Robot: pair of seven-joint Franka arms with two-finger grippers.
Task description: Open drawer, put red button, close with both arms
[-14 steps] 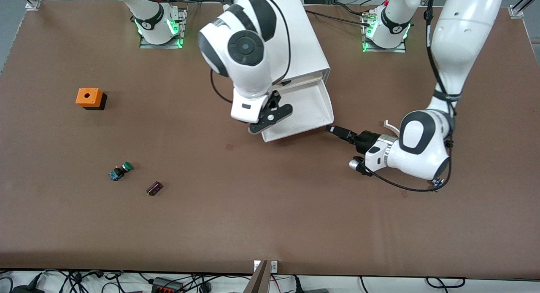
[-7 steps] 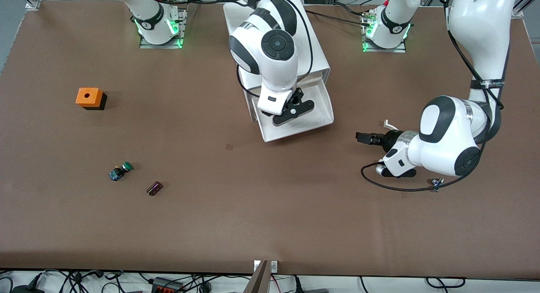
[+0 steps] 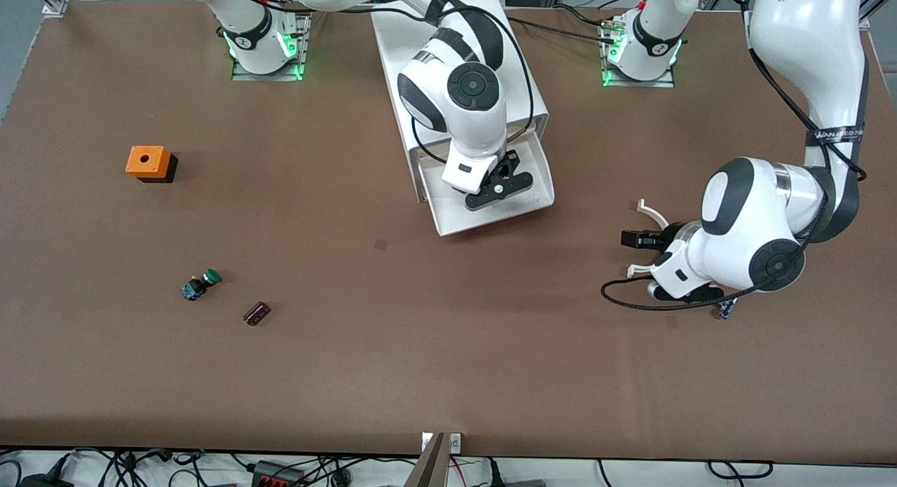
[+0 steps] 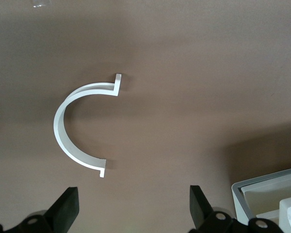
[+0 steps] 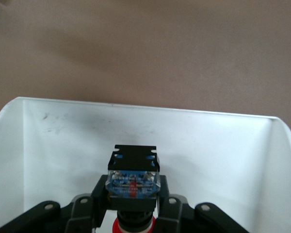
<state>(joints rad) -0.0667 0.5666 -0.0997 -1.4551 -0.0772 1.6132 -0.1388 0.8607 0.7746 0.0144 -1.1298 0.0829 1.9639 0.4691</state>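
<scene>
Over the open drawer, right gripper clamps the red button

You have a wide brown table filling nearly the whole front view, evenly lit. At its near edge runs a pale floor strip strewn with black cables. Grey floor shows at the far corner by the right arm's end.

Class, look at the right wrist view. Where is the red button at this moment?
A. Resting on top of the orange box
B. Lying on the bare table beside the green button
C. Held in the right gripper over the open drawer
C: the right gripper is clamped on the red button, with the open white drawer right below it.
</scene>
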